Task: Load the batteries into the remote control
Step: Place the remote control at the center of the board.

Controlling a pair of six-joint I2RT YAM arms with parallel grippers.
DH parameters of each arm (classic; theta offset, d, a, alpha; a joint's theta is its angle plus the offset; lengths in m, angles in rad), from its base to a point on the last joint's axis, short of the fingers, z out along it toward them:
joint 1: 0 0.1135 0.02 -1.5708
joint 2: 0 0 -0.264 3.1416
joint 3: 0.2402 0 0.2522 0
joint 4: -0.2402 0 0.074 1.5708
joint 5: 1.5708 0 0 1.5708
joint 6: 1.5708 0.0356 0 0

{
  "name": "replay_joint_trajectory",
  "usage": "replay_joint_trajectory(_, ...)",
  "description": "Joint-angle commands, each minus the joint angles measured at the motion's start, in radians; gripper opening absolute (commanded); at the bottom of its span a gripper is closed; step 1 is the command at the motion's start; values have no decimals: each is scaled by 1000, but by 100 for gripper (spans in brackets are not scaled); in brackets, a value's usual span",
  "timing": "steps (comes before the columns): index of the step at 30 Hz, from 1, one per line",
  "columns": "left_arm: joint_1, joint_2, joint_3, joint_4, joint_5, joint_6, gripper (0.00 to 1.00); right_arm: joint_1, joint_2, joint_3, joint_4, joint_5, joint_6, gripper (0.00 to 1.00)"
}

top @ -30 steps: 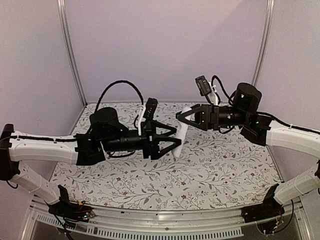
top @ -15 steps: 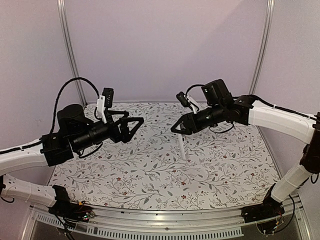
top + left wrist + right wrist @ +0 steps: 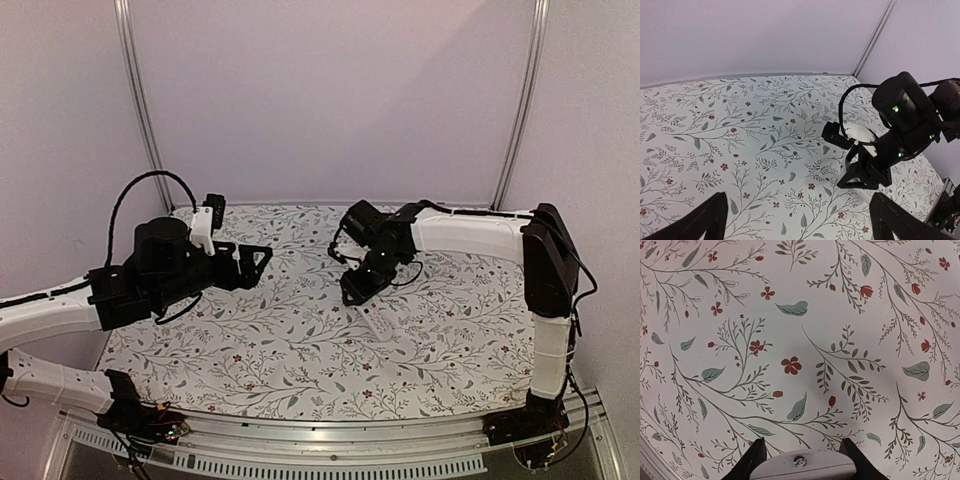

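While low over the table, remote control between fingers of right tool.

This looks like a robotics lab test cell. Plain pale wall panels close in a table spread with a floral-print cover, and bare aluminium posts rise at its far corners. Along the table's near edge runs a slotted metal rail with exposed wiring and small circuit boards. The white-and-black left arm and right arm, trailing loose black cables, are mounted there.
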Motion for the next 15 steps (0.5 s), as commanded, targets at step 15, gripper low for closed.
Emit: replay_joint_trajectory(15, 15, 54, -3, -48, -36, -8, 100, 25, 291, 242, -75, 168, -20, 36)
